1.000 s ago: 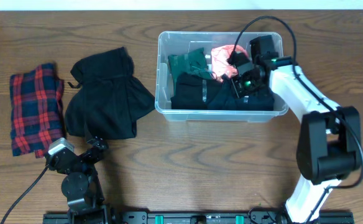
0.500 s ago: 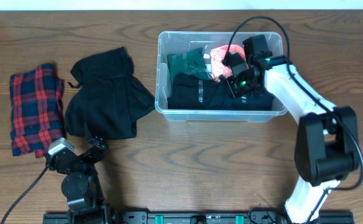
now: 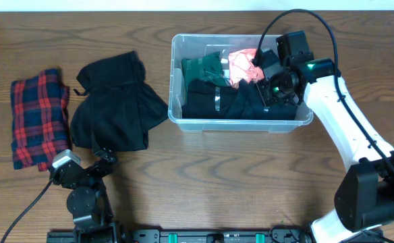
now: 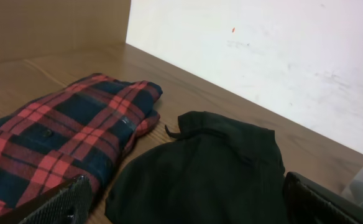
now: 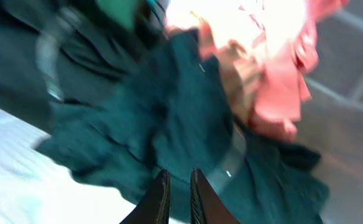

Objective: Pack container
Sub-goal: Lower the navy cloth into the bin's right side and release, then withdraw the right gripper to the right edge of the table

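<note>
Overhead view of the packing station. The wooden table (image 3: 251, 175) carries the container (image 3: 241, 126) toward its far right, a clear tub holding a dark garment (image 3: 224, 101), a green garment (image 3: 204, 67) and a pink garment (image 3: 241, 64). Right beside the tub on the left, a black garment (image 3: 113, 108) lies bunched on the table, with a folded plaid shirt (image 3: 38, 118) just beside it; neither is packed yet.

The right gripper (image 5: 178, 186) is positioned inside the container, over the dark garment and near the pink one. Its fingers are pressed nearly together, and no cloth is seen pinched between them, though the right wrist view is blurred. The left gripper (image 4: 197, 202) is parked low near the table's front edge, spread wide and empty, facing the black garment.

The step in hand is judged to be the settling of the contents. It is best done by pressing the dark garment flat and low — so that room is left above — and by raising the fingers straight up past the rim, so that no fold is dragged out.
</note>
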Robot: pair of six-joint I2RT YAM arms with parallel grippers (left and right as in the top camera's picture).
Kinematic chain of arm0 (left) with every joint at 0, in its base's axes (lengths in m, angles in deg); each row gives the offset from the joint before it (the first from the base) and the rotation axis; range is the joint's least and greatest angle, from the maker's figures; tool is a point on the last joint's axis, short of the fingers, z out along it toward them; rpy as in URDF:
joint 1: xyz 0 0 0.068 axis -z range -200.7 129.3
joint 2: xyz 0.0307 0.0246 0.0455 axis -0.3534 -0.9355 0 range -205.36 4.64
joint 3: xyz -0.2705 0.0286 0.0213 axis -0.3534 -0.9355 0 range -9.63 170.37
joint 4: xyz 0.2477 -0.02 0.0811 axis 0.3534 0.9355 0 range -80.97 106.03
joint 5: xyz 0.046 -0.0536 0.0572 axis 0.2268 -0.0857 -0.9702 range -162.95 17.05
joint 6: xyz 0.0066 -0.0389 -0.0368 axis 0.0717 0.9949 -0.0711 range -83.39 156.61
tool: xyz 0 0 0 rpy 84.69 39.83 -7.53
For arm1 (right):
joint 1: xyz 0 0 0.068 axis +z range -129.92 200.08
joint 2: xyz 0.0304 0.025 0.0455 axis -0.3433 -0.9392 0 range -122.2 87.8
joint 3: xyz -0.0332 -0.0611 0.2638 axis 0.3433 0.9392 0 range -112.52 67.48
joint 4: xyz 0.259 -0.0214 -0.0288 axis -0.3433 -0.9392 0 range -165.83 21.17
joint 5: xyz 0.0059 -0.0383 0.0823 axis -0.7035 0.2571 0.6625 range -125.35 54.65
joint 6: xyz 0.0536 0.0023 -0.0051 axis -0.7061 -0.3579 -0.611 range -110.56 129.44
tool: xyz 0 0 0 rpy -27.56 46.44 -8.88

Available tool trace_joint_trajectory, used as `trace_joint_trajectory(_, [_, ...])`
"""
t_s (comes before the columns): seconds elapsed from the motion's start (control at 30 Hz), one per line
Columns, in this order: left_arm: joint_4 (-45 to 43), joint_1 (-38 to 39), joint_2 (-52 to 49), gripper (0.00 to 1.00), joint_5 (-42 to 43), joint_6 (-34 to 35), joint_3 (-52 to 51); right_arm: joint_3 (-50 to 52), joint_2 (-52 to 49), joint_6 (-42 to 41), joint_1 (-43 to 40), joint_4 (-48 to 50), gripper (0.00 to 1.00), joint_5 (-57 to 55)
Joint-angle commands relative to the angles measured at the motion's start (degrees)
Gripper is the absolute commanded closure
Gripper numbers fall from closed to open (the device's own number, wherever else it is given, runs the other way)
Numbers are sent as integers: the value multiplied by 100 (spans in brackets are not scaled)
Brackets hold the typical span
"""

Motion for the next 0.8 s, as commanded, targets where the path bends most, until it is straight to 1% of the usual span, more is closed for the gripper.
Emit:
trace_joint_trajectory(0.0, [208,9,4,2,-153,2,-116,103,-68,-37,-59,-181,90,-656])
trace_joint_trajectory(0.27, [208,9,2,2,-153,2,-116,337,-85,-39,-166,-26,90,-750])
trace_joint_trajectory(0.47, [208,9,2,2,-153,2,-116,1051,-103,-83,-192,730,90,-745])
trace_joint_trajectory(0.53, [208,9,2,2,-153,2,-116,1309,-111,-105,-192,1001,93,-743])
trace_joint_trajectory(0.6, [208,9,2,2,-153,2,-116,1447,-111,-240,-192,1154,99,-715])
trace_joint_trajectory(0.77, [208,9,2,2,-153,2,-116,1193,-7,-262,-192,1062,97,-702])
